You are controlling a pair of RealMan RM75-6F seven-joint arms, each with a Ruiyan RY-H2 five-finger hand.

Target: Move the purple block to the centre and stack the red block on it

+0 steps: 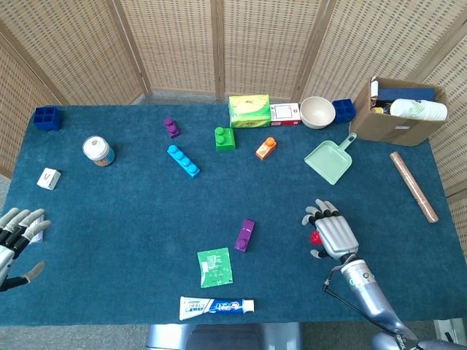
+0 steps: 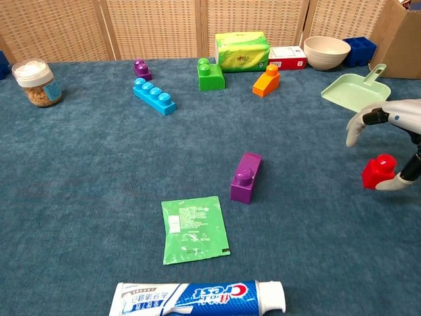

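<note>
The purple block point(image 1: 245, 235) point(image 2: 245, 177) lies on the blue cloth near the table's middle, with nobody touching it. To its right sits the small red block point(image 1: 315, 237) point(image 2: 379, 172). My right hand point(image 1: 332, 232) point(image 2: 402, 112) hovers over the red block, fingers point(image 2: 358, 125) arched above its left side and apart from it. The thumb tip is at the block's near side; I cannot tell if it touches. My left hand point(image 1: 16, 237) hangs at the table's left edge, fingers spread and holding nothing.
A green packet point(image 1: 215, 267) and a toothpaste tube point(image 1: 217, 306) lie in front of the purple block. Further back are a smaller purple block point(image 1: 171, 127), blue point(image 1: 183, 160), green point(image 1: 224, 138) and orange point(image 1: 265, 148) blocks, a green dustpan point(image 1: 330, 160), a bowl point(image 1: 317, 111) and a cardboard box point(image 1: 398, 109).
</note>
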